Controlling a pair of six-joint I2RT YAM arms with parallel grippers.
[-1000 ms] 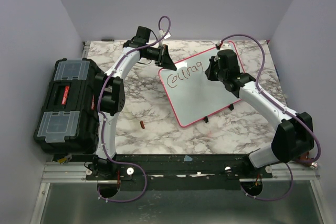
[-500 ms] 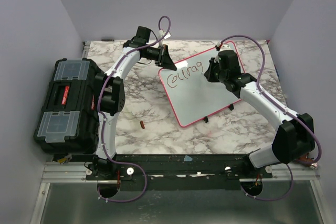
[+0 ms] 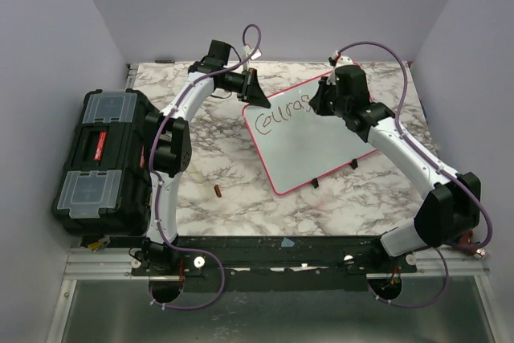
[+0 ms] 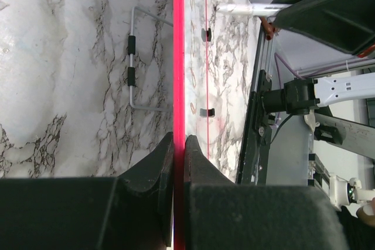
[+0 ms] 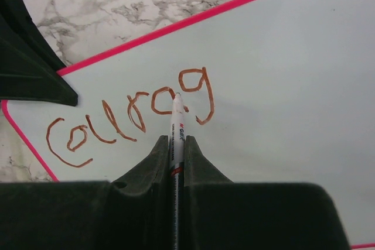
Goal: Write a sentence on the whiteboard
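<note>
Left tool [image 4: 179,144] pinches the board [image 3: 309,146] by its far rim on the worktop [image 3: 241,190]; right tool [image 5: 176,141] clamps the pen [image 5: 177,122] over the lettering [image 5: 117,124] (tip beside the "g"). Slack in either grip could skew strokes.

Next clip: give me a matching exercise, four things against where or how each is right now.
Things:
1 toolbox
2 marker
3 left gripper
4 lettering

Places or states:
A shut on the rim of the whiteboard
B held by the right gripper
C at the left side of the table
D brownish strokes on the whiteboard

Pairs: 1-C; 2-B; 3-A; 4-D
</note>
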